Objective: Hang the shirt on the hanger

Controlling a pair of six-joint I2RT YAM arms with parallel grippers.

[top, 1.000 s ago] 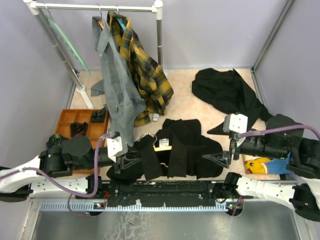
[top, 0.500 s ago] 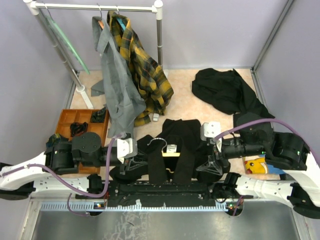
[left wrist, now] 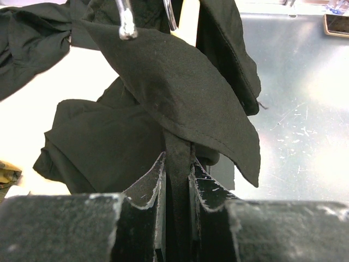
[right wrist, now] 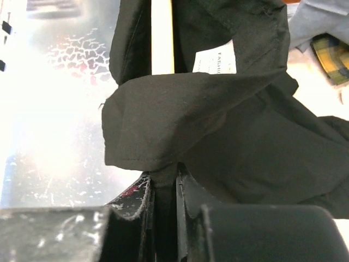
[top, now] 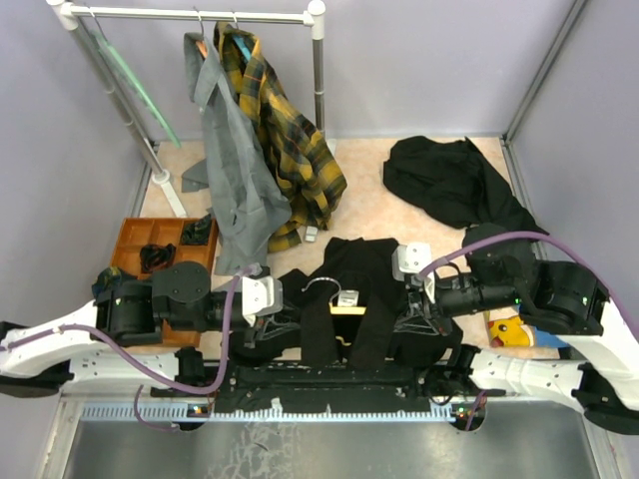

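The left gripper (top: pixel 272 321) and right gripper (top: pixel 409 317) are each closed tight on a fold at opposite sides of the shirt (top: pixel 364 267), evidently holding it spread over the hanger (top: pixel 346 310) that lies inside it, near the front edge of the table (top: pixel 369 215).

Soft, even overhead light leaves faint shadows in the top view, whereas the wrist views burn the bench (right wrist: pixel 43 125) to white glare (strongest in the right one) and blur the left pincer (left wrist: pixel 177 169) and right pincer (right wrist: pixel 163 185) up close.
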